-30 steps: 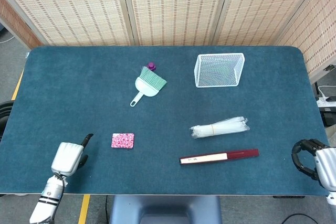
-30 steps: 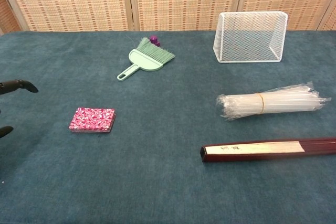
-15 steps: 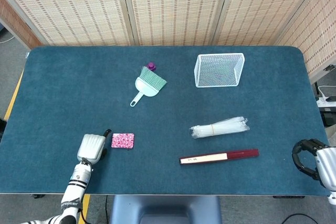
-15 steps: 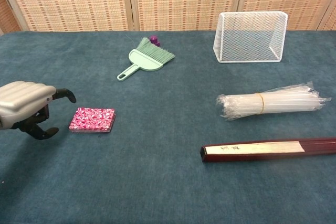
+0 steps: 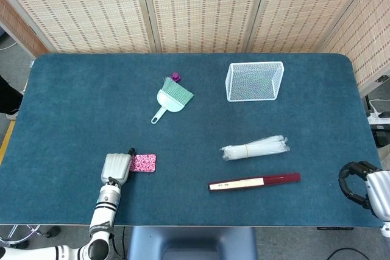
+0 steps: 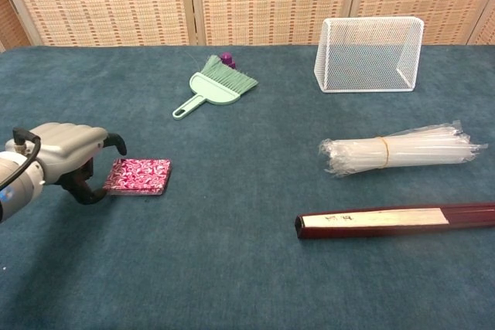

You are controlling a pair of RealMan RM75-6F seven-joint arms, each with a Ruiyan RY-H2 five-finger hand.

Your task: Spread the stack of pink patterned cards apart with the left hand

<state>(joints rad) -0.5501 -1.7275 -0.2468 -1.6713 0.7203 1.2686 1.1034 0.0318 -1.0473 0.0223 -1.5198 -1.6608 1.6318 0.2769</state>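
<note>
The stack of pink patterned cards [image 5: 144, 162] [image 6: 140, 176] lies flat on the blue table near the front left. My left hand [image 5: 117, 167] [image 6: 68, 153] sits right against the stack's left edge. One dark fingertip [image 6: 117, 144] curls above the far left corner and another [image 6: 94, 195] hooks at the near left corner. The fingers stay apart and the stack rests on the cloth as one block, not lifted. My right hand [image 5: 364, 187] hangs off the table's front right corner with its fingers curled in and nothing in them; the chest view does not show it.
A green hand brush [image 5: 171, 98] [image 6: 213, 88] lies at mid-table, a white wire basket [image 5: 255, 81] [image 6: 370, 54] behind it to the right. A bundle of clear straws [image 5: 254, 147] [image 6: 398, 148] and a dark red folded fan [image 5: 254, 181] [image 6: 394, 220] lie right of centre.
My left hand has slid right across the table from the front left corner until its fingers reached the card stack's left edge. The cards and the right hand have stayed put.
</note>
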